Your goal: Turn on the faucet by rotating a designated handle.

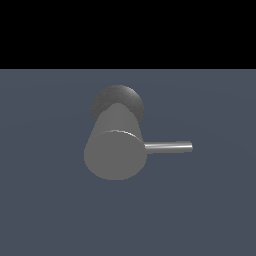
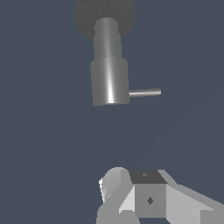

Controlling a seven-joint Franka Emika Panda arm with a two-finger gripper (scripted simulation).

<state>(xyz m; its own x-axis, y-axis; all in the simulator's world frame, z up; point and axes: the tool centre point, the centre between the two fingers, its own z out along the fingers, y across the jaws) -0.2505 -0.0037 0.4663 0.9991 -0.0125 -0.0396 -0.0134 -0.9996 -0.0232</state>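
Although the exterior view takes in the whole fixture, it shows nothing of the arm, so only the wrist view gives any sight of the gripper (image 2: 144, 194). Even there it is cut off by the edge of the picture: a pale, blocky mass with a rounded white part beside a grey faceted block that carries a dark top face. Whether its fingers stand apart or together I cannot tell, since no clear gap or tip can be made out. It holds nothing that I can see, and it sits well apart from the fixture, with bare blue-grey floor (image 2: 48, 144) between them.

Seen from the exterior camera, the faucet (image 1: 115, 155) rises from the floor toward the lens, its flat round end face filling most of its outline and hiding much of the cylinder behind it. Only the upper rim of the darker rounded base (image 1: 119, 97) peeps out beyond the body. From the wrist camera the cylinder shows more of its length, stepping from a narrower neck to a wider barrel, with the speckled dark base partly cropped at the picture's edge.

Close to the end face, the handle (image 1: 168, 147) juts out straight to the exterior view's right, thin and shiny, touching nothing. A black band fills the top of the exterior view.
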